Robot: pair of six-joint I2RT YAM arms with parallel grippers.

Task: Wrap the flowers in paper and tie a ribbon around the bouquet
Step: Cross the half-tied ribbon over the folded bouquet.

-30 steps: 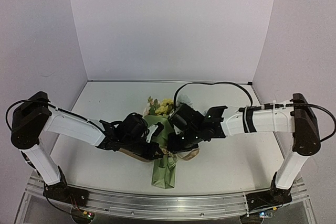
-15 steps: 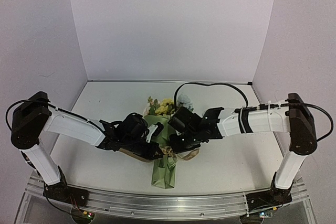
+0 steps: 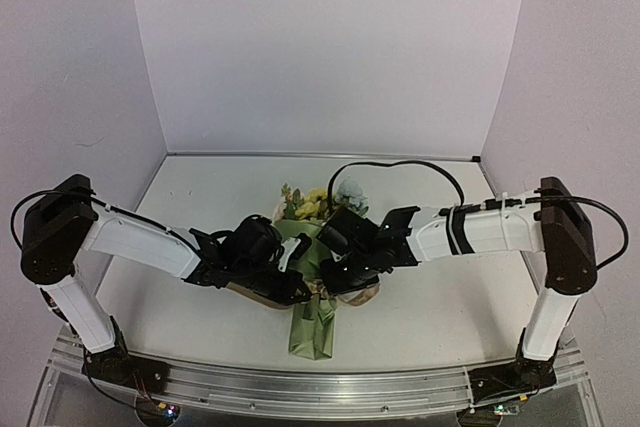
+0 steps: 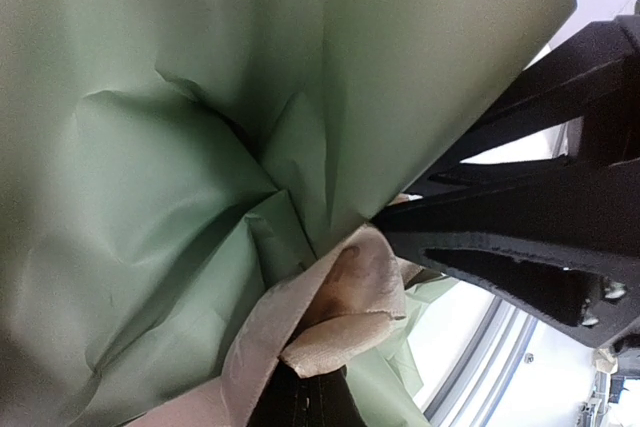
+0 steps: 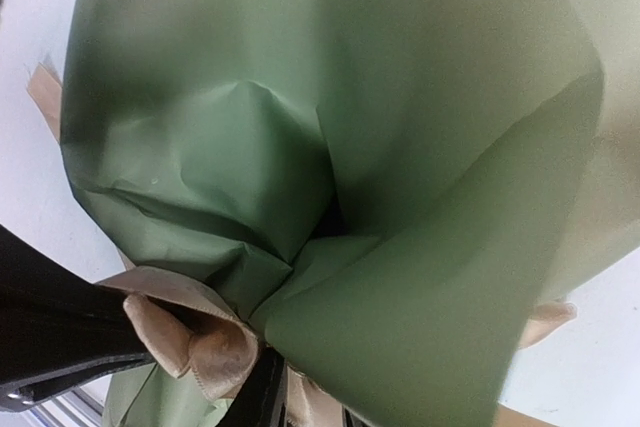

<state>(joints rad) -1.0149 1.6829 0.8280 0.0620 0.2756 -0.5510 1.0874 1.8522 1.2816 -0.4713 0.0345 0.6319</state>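
The bouquet (image 3: 303,235) lies mid-table with its narrow end toward the near edge. Matte, creased olive paper (image 3: 312,332) is gathered into a cone, and the yellow and pale flowers (image 3: 318,202) spill from its far mouth. A glossy tan ribbon (image 4: 350,287) circles the pinched waist, folded into a soft loop. The left hand (image 3: 292,285) is clenched on that ribbon. The right hand (image 3: 336,275) crowds in opposite, and I cannot tell whether it grips anything. The pale table (image 3: 450,317) spreads wide on both sides.
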